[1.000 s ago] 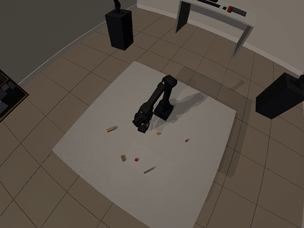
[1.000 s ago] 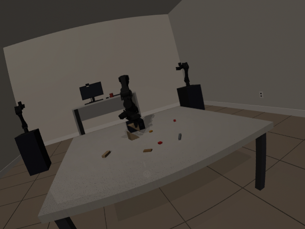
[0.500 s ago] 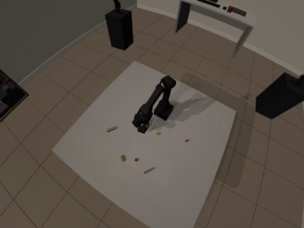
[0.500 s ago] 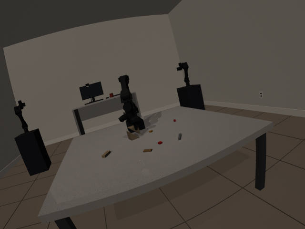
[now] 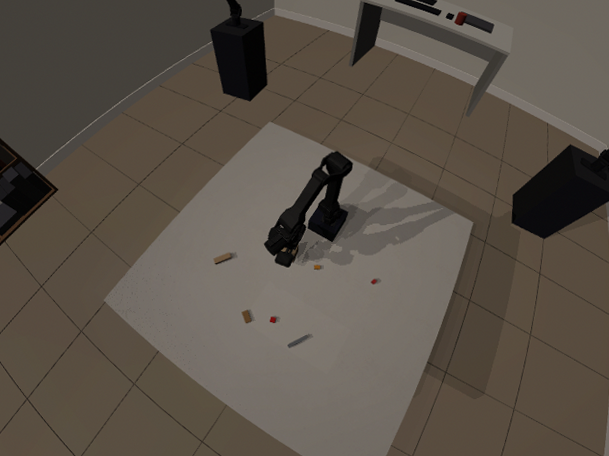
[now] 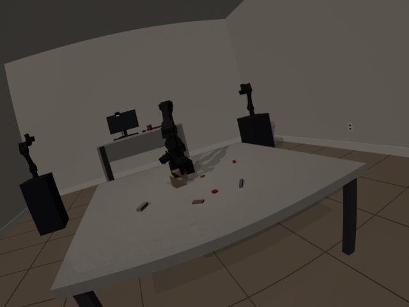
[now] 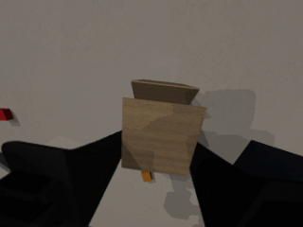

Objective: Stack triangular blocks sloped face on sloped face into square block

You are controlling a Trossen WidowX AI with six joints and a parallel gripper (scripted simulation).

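Triangular block, the held one (image 6: 180,173) (image 7: 163,136), is gripped between the fingers of the tool (image 5: 287,253) (image 6: 179,166) (image 7: 157,136), which is closed on its two sides. The other triangular block (image 6: 177,182) (image 7: 163,93) sits on the tabletop (image 5: 194,327) (image 6: 165,228) (image 7: 85,47), partly hidden by the held one in the wrist view. The pair is not yet a square block; whether they touch I cannot tell. An orange piece (image 5: 317,267) (image 6: 202,176) (image 7: 147,176) lies near them. Farther out are a long wooden block (image 5: 223,258) (image 6: 142,206), a brown block (image 5: 247,316) (image 6: 198,201) near a red piece (image 5: 273,319) (image 6: 215,191) (image 7: 6,114), a grey bar (image 5: 298,340) (image 6: 241,183) and a second red piece (image 5: 373,282) (image 6: 234,161).
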